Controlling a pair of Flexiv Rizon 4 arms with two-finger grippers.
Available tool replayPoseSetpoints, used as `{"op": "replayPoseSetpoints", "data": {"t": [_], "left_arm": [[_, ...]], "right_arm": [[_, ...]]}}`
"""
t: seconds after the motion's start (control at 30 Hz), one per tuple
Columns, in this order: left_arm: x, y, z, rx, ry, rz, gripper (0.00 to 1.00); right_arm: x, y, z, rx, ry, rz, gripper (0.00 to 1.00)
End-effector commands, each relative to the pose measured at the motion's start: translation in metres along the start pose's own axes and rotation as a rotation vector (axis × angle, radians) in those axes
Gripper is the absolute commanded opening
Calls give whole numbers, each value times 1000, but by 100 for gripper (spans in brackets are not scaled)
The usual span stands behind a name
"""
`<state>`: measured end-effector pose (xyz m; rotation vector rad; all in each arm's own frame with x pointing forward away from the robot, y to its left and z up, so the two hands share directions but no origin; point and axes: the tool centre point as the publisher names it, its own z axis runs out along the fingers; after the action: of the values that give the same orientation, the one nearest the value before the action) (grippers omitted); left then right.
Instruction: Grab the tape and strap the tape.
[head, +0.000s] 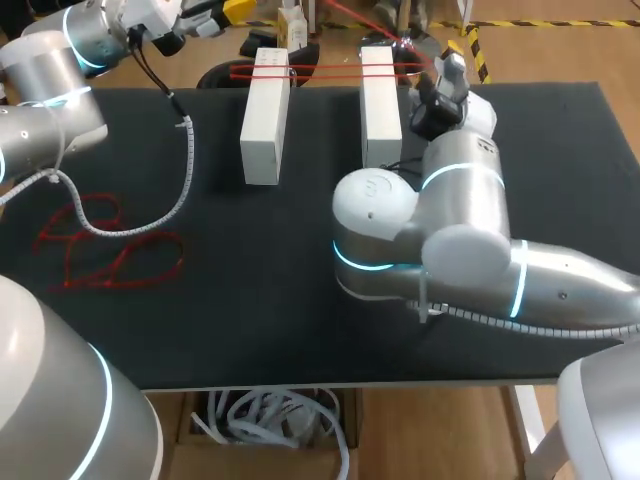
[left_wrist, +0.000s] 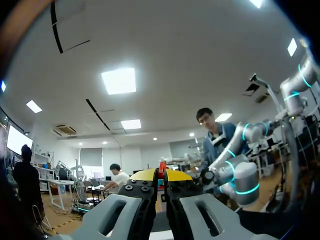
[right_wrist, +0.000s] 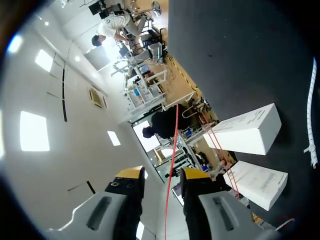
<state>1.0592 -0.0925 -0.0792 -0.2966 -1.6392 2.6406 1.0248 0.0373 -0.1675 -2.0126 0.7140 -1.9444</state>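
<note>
Table (head: 300, 300) has a black top. Right arm (head: 470, 240) lies across the middle; left arm (head: 50, 100) is at the far left corner. Left white block (head: 265, 120) and right white block (head: 380, 110) stand apart near the far edge. Red tangle (head: 100, 245) lies loose on the left side. Tape (head: 320, 70) is stretched across both block tops toward my right gripper (right_wrist: 163, 173), whose fingers are spread with the tape running between them. Left gripper (left_wrist: 163, 175) is pressed together, pinching a red bit of tape.

Table (head: 250, 320) w/ black mat top. Two white boxes stand near its far edge, left box (head: 265, 120) & right box (head: 380, 105), side by side, apart. Loose red tape (head: 105, 245) tangle lies at table's left.
</note>
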Motion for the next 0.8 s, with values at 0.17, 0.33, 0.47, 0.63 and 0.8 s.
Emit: {"op": "replayPoseSetpoints", "data": {"t": [0.17,0.33,0.47,0.63,0.8], "left_arm": [[-1,1,-1,3,4,-1,0],[-1,1,-1,3,4,-1,0],[-1,1,-1,3,4,-1,0],[-1,1,-1,3,4,-1,0],[-1,1,-1,3,4,-1,0]], "right_arm": [[8,-5,-1,-50,2,-9,37],[8,-7,-6,-45,2,-4,38],[7,-6,-8,-45,0,-1,38],[7,-5,-9,-49,0,-1,36],[7,-4,-8,-53,3,0,35]]}}
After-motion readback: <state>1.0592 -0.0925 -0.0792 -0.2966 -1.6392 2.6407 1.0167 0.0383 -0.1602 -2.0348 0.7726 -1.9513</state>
